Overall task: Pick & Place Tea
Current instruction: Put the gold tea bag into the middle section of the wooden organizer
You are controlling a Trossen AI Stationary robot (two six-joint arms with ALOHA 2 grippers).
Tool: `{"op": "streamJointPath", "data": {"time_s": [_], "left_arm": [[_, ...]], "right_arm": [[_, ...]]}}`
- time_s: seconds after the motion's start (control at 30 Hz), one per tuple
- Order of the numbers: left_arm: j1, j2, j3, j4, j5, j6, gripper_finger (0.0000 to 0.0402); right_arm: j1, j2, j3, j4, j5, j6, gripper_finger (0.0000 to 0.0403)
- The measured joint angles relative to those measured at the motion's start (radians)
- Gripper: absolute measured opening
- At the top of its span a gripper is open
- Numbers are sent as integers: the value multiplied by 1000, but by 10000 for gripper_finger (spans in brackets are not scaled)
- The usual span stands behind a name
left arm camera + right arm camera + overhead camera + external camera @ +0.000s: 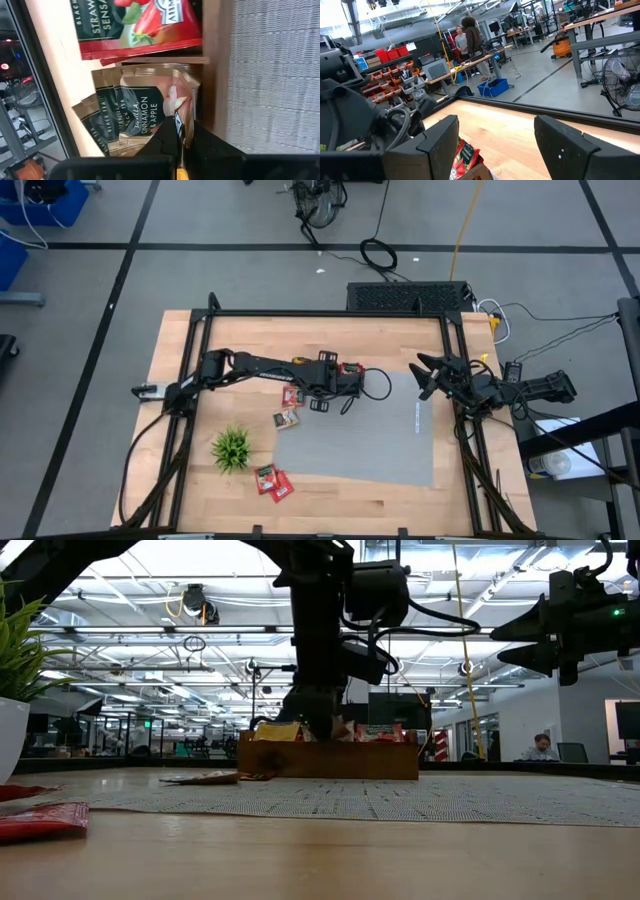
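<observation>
Your left gripper (181, 131) is pinched shut on a brown tea packet (150, 107) in the wooden tray (330, 760) — you're placing. Next, let go of it. Your right gripper (430, 377) waits part open — nearby, holding nothing.

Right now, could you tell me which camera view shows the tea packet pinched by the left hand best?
The left wrist view: the brown vanilla cinnamon apple packet fills the frame, its corner pinched in the shut left hand, label readable. The high view hides it under the arm. The low view shows only packet tops in the wooden tray. The right wrist view misses it.
</observation>
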Motion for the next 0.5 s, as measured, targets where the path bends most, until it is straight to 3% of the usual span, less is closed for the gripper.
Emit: {"op": "streamJointPath", "data": {"time_s": [0.13, 0.5], "left_arm": [[6, 0, 0, 8, 0, 2, 18], [5, 1, 0, 6, 1, -31, 151]], "right_arm": [[0, 0, 0, 0, 0, 0, 242], [0, 0, 0, 0, 0, 0, 242]]}}
